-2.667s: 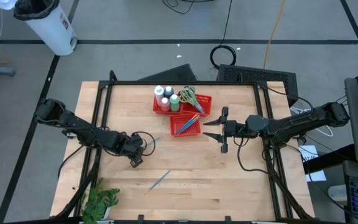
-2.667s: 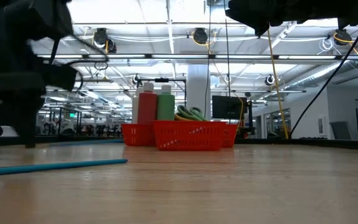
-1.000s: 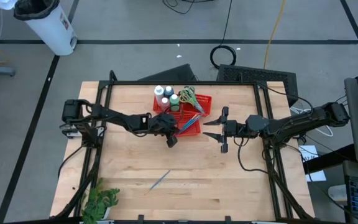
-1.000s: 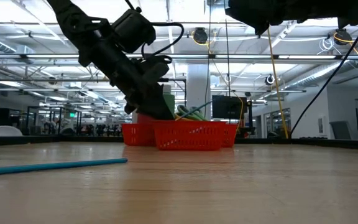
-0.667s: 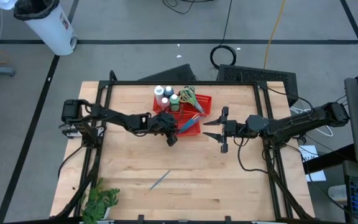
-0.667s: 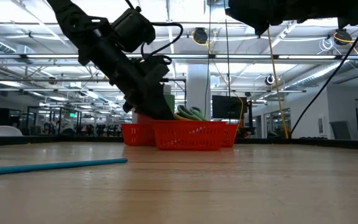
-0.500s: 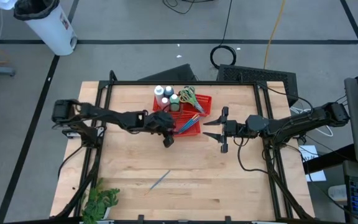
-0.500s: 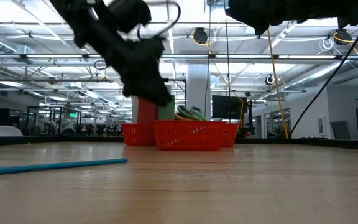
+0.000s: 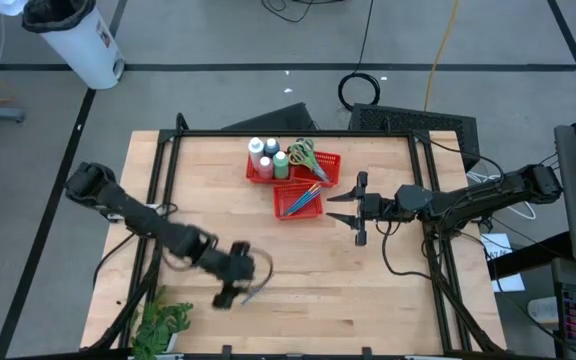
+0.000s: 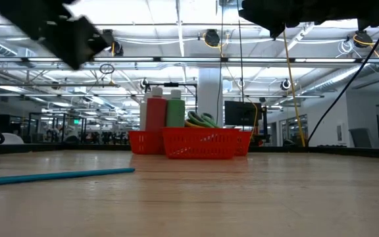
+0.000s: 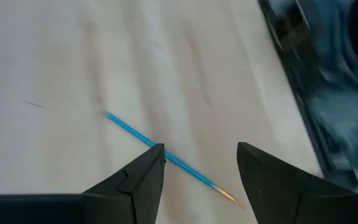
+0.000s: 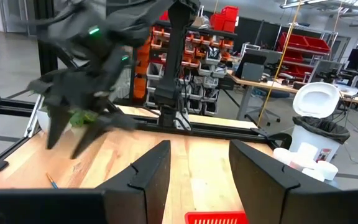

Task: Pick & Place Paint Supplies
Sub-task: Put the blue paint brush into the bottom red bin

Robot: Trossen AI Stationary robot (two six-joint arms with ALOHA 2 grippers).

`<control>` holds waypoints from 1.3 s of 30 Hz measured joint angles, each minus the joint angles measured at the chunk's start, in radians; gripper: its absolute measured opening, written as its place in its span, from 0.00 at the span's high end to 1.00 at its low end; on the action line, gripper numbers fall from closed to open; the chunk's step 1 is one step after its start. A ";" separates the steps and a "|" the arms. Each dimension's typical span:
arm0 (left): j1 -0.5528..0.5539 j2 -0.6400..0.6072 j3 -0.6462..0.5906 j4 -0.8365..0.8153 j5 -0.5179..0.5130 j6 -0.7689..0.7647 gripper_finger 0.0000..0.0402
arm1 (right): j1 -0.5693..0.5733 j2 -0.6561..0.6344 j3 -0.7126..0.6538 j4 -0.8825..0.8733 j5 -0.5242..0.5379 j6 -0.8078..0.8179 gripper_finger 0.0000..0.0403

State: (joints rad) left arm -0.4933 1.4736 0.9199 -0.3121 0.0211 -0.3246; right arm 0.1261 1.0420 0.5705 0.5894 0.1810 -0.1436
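Left gripper (image 9: pixel 236 284) swung from the red baskets (image 9: pixel 298 200) back to the near table, jaws apart and empty over the loose blue brush (image 11: pixel 166 158), likely next pick; right gripper (image 9: pixel 346 208) waits open, empty.

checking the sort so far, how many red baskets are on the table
3. Two red baskets sit side by side near the table's far edge, one holding bottles, the other scissors; the third red basket sits just in front of them, holding brushes. In the low view they overlap, so nothing more can be told there.
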 joint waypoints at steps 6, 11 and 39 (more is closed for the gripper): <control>-0.132 0.088 -0.001 0.026 -0.006 -0.104 0.48 | 0.000 0.000 0.000 0.005 0.000 0.019 0.61; -0.161 0.174 -0.001 0.045 0.005 -0.063 0.48 | 0.000 0.000 0.000 0.013 0.000 0.018 0.61; -0.007 0.094 0.006 -0.175 0.001 -0.011 0.48 | 0.000 0.000 0.000 0.004 0.000 0.016 0.61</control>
State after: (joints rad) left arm -0.4999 1.5673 0.9257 -0.4869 0.0219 -0.3355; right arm 0.1261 1.0420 0.5701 0.5938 0.1814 -0.1277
